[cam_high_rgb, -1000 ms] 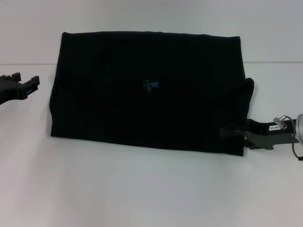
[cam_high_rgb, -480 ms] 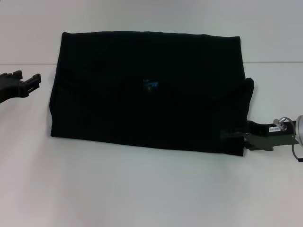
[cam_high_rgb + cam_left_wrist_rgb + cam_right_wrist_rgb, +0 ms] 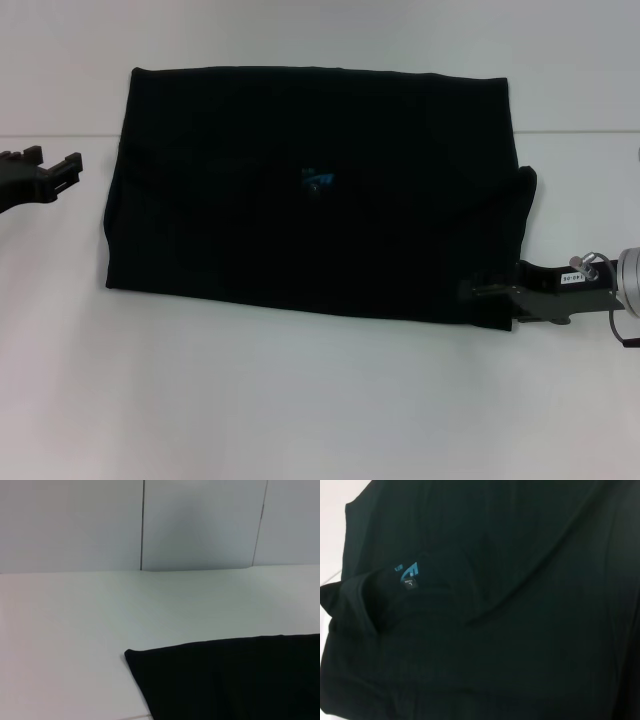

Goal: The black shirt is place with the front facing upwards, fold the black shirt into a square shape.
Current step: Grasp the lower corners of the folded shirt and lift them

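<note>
One black shirt (image 3: pixel 310 190) spread flat as a wide rectangle mid-table (image 3: pixel 300 400), one blue neck label (image 3: pixel 318 179) showing, right gripper (image 3: pixel 487 292) closing at its near right corner, left gripper (image 3: pixel 55 168) parted, off the left edge

Head view. A large black fabric shirt (image 3: pixel 315 190), folded into a wide rectangle, lies flat on a white table surface (image 3: pixel 300 400); a small blue neck label (image 3: pixel 318 179) shows near its centre. The right gripper (image 3: pixel 480 293), dark and mounted on a silver wrist, reaches in from the right edge and meets the shirt's near right corner. The left gripper (image 3: pixel 52 168), black, sits apart from the shirt's left edge, its two fingers separated.
</note>
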You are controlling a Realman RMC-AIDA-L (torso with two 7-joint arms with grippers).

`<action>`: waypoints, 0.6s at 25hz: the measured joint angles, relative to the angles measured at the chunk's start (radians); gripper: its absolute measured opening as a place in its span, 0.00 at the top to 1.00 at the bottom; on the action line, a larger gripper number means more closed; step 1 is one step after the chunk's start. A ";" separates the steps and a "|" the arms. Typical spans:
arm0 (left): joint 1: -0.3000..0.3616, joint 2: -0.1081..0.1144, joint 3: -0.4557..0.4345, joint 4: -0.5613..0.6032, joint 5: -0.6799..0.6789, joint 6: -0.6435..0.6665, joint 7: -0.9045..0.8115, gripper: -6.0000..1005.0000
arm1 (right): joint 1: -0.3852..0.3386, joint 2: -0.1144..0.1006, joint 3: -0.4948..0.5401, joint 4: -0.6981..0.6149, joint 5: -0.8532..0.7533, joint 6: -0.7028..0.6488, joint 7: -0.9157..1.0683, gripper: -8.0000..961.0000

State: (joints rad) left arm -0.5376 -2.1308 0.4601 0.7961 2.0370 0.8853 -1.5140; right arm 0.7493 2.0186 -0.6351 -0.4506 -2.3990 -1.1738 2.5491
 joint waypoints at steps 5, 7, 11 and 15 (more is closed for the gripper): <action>-0.002 0.000 -0.002 0.000 0.000 -0.001 0.000 0.44 | -0.002 0.000 -0.015 0.004 -0.001 -0.001 0.003 0.33; -0.003 0.000 -0.004 0.000 -0.001 -0.001 0.000 0.44 | -0.004 -0.001 -0.022 0.007 -0.001 0.000 0.003 0.35; -0.005 0.001 -0.006 0.000 -0.003 -0.002 0.000 0.44 | -0.010 -0.007 -0.018 0.011 0.004 -0.003 0.005 0.43; -0.006 0.002 -0.006 0.000 -0.003 -0.002 0.000 0.44 | -0.012 -0.008 -0.013 0.013 0.005 -0.006 0.006 0.64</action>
State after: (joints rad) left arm -0.5434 -2.1291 0.4540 0.7961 2.0341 0.8835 -1.5140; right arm 0.7375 2.0101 -0.6485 -0.4375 -2.3944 -1.1795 2.5555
